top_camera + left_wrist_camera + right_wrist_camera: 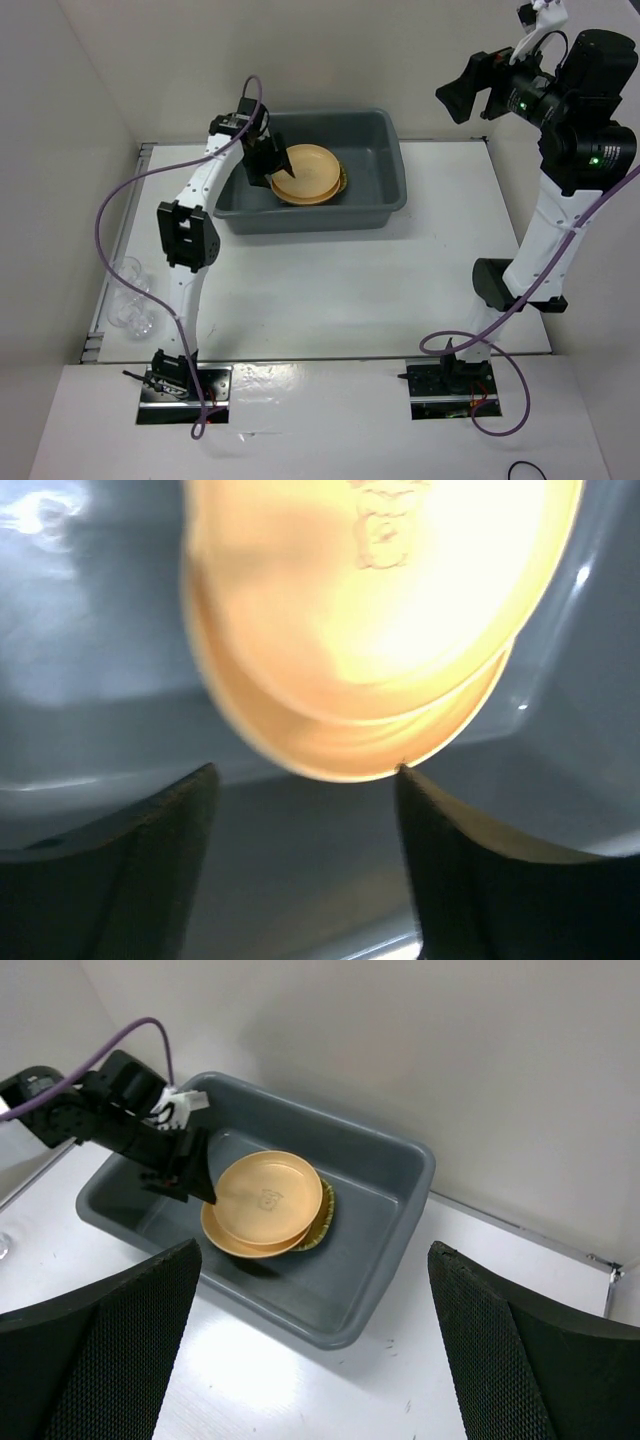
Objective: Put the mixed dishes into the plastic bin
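Orange plates (308, 172) occupy bin (300, 222); left gripper (277, 165) parted at rim, right gripper (312, 1248) wide, empty.

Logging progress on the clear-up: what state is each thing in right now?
Bin: upright, partly filled.
Bamboo tray: in the bin, at the bottom.
Two plates: stacked on the tray.
Clear cups: on the table, outside the bin.
Left gripper: open at the plates' edge, holding nothing.
Right gripper: open, raised, empty.

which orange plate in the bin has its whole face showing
The upper plate, stamped at its centre; the lower plate shows only a crescent of rim beneath it.
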Controlling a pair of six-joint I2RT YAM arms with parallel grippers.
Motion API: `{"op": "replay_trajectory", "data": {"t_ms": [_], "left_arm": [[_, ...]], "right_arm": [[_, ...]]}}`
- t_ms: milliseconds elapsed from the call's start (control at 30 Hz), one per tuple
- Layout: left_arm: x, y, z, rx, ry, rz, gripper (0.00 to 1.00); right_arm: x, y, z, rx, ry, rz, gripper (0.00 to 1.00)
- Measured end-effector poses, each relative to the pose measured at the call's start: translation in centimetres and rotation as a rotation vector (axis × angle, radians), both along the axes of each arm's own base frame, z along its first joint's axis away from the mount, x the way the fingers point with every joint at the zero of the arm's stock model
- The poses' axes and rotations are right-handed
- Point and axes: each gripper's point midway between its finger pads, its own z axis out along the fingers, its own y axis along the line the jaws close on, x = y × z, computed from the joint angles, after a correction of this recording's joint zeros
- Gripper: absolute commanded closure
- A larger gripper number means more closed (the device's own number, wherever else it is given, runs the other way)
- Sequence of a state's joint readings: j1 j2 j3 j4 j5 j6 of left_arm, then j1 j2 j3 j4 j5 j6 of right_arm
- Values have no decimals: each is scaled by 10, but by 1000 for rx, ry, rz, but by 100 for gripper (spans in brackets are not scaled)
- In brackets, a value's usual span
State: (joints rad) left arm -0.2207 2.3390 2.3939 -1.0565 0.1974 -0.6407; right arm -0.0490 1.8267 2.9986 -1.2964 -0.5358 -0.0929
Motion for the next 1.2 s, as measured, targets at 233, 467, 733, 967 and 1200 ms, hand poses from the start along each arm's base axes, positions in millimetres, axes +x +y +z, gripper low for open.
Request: {"op": "replay_trajectory", "data": {"t_ms": [233,467,733,967,1200], "left_arm": [[23,-20,-20,-14,21,5,0],[13,-7,-31,-10,108,59,0],[20,6,-11,-93,124,187,0],[31,1,23,-201,89,301,0],[19,-25,1,-191,178,329,0]], "right_arm": [[-7,-1,4,-1,-11,-6,2],[-6,-5,3,-4,-8,-33,2],[-4,-7,3,-3,-5,-48,2],[-4,-7,3,-4,-6,-50,2],[-4,-7,3,-4,-6,-50,2]]}}
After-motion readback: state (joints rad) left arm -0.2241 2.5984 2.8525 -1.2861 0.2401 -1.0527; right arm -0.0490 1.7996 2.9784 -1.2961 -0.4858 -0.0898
